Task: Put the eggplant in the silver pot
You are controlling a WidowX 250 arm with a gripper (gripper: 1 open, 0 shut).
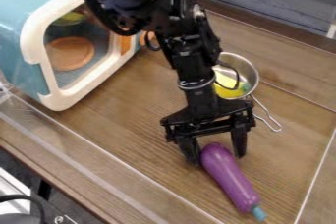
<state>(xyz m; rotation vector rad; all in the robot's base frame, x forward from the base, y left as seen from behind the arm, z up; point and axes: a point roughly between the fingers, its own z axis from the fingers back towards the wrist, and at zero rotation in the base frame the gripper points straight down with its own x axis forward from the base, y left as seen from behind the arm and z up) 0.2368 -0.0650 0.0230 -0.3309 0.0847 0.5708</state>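
The eggplant is glossy purple and lies on the wooden table toward the lower right, its teal stem cap pointing at the front edge. My gripper stands open, pointing steeply down right over the eggplant's far end, one finger on each side of it. Whether the fingers touch it I cannot tell. The silver pot sits behind the arm, right of centre, with a yellow-green toy food inside and its wire handle sticking out toward the front right.
A toy microwave in teal and cream stands at the left with its door open and an orange dish inside. A clear plastic wall runs along the table's front and left edge.
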